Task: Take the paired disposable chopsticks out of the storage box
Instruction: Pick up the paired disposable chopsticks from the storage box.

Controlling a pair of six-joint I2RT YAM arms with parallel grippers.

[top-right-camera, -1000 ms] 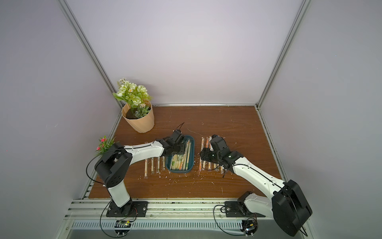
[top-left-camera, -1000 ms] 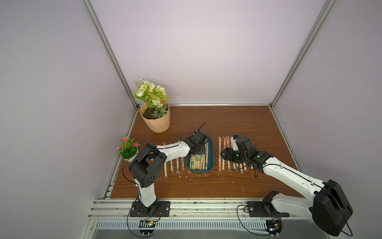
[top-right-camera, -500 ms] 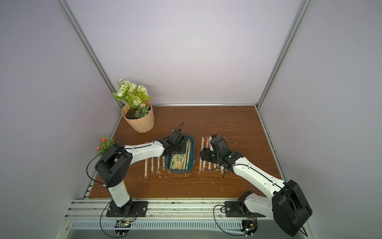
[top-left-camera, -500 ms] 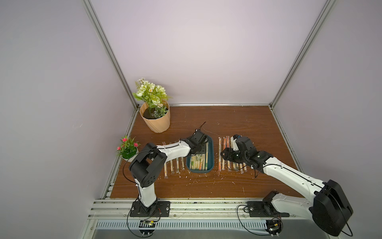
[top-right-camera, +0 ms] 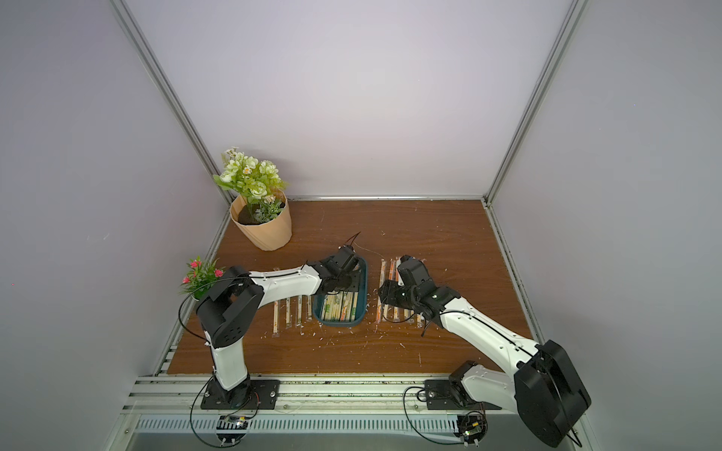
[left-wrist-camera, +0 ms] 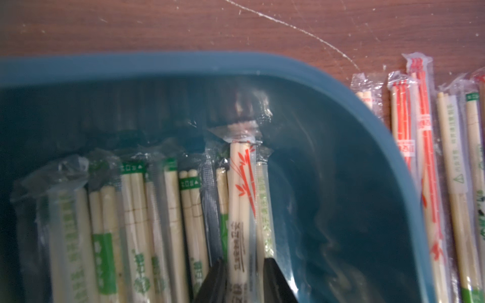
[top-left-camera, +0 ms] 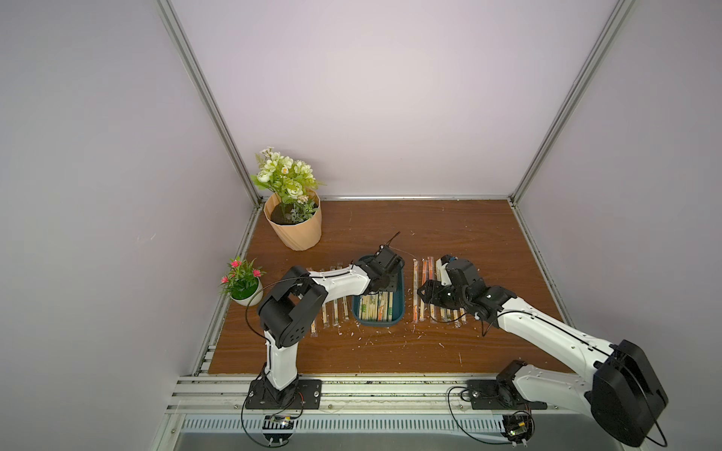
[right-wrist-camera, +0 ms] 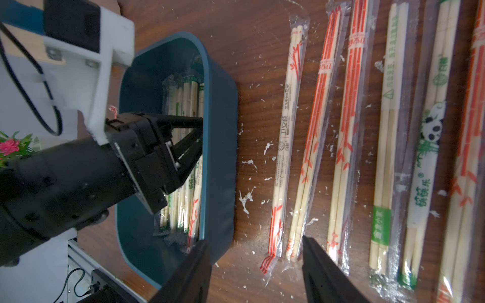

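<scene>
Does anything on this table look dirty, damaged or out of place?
Yes. Small white flakes litter the brown table around the storage box and between the laid-out chopstick pairs. A thin pale line, scratch or thread, runs beyond the box.

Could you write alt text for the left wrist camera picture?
Two black fingers clasp an orange-printed pair of sleeved bamboo chopsticks inside a dark teal plastic tray, beside green-printed pairs; more pairs lie outside on the wooden table.

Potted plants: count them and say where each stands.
2. The peach pot stands in the table's far left corner; the small white pot, nearer, at its left edge. None hidden.
</scene>
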